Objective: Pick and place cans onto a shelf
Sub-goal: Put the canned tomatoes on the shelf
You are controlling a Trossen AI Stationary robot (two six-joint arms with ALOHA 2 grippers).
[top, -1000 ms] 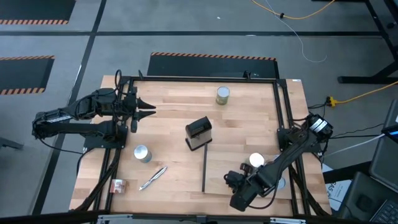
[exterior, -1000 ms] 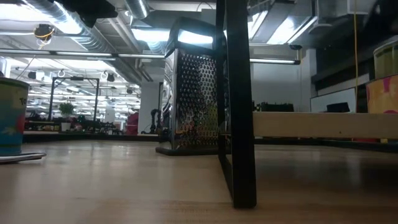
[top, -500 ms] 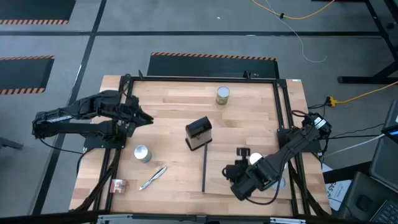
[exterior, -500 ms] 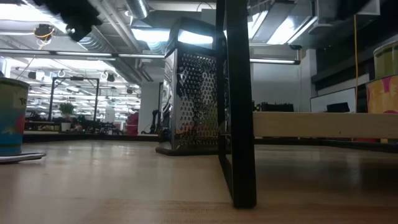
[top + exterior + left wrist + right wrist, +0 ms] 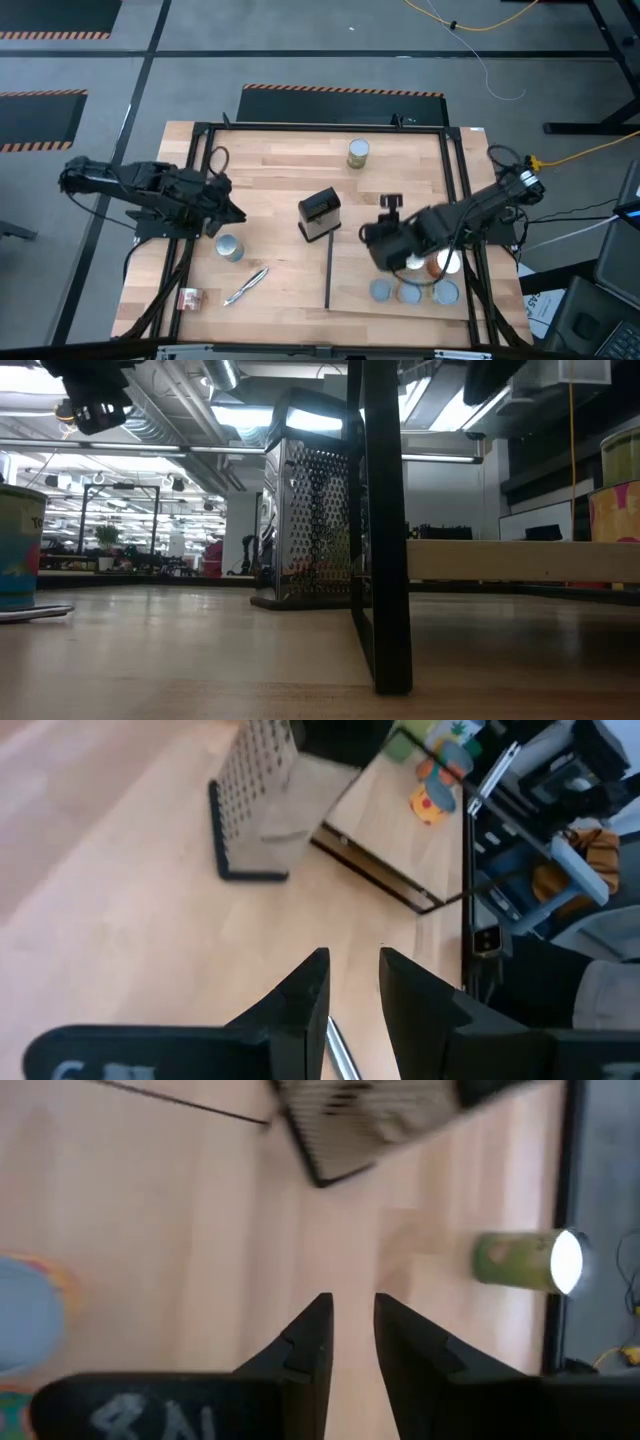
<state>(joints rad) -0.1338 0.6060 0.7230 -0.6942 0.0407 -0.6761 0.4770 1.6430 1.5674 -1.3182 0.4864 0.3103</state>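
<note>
Hovering empty with fingers barely parted beside the silver-topped can point(image 5: 229, 247), the left gripper point(image 5: 232, 210) risks toppling it unless it widens, while the right gripper point(image 5: 390, 204), likewise empty and barely parted, hangs over the shelf point(image 5: 350, 285) and its stored cans point(image 5: 410, 293).

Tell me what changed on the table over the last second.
The right gripper rose from the shelf's near edge toward the grater, empty, jaws slightly apart. Its move uncovered a row of cans on the shelf. The left gripper swung from the far left side down toward the silver-topped can, also empty. That can, the green can, the grater and the pen-like tool stayed put.
</note>
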